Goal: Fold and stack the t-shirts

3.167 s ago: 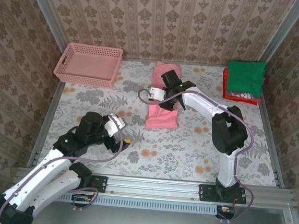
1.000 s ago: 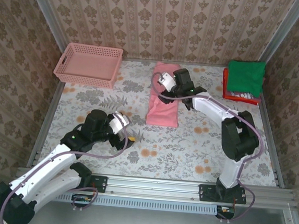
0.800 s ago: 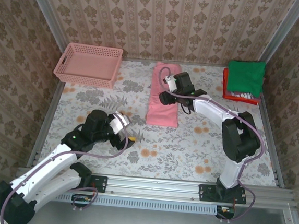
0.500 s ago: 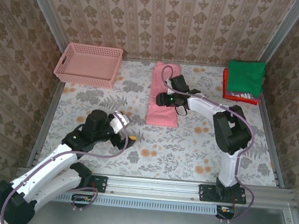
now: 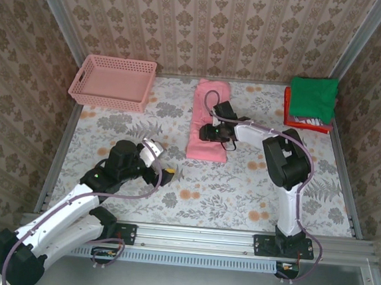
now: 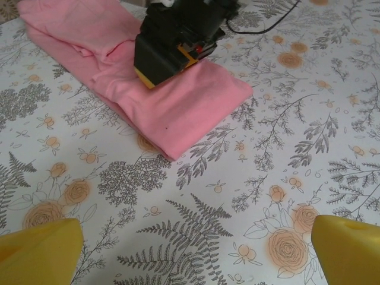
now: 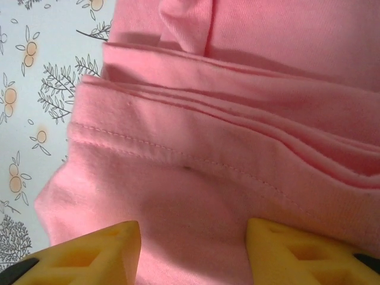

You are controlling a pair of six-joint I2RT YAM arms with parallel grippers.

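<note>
The salmon-pink t-shirt [image 5: 206,144] lay folded into a long narrow strip at the middle of the desk [image 5: 240,187], toward the back, its length running from the far wall toward the arms. Its near end was squared off and lay flat. In the right wrist view several stacked layers of cloth showed as parallel edges, with a stitched hem running across the uppermost fold.

The right tool [image 5: 209,132] was down on the shirt, about midway along the strip. Its yellow fingers [image 7: 89,252] stood spread apart and released, with pink cloth lying beneath and between them. Whether the tips pressed into the cloth or merely touched it could not be told. From the left wrist view the same tool appeared as a black body with yellow tips sitting on top of the fold.

The left tool [image 5: 166,174] hung over bare desk, well apart from the shirt's near end and to its left. Its two yellow fingers were wide open, grasping nothing.

At the back right corner sat a red tray: a green t-shirt [image 5: 315,95] on top, something white peeking out below, and the tray's red rim showing along the edges. A pink lattice basket [image 5: 82,83] stood at the back left corner, well apart from the strip.
</note>
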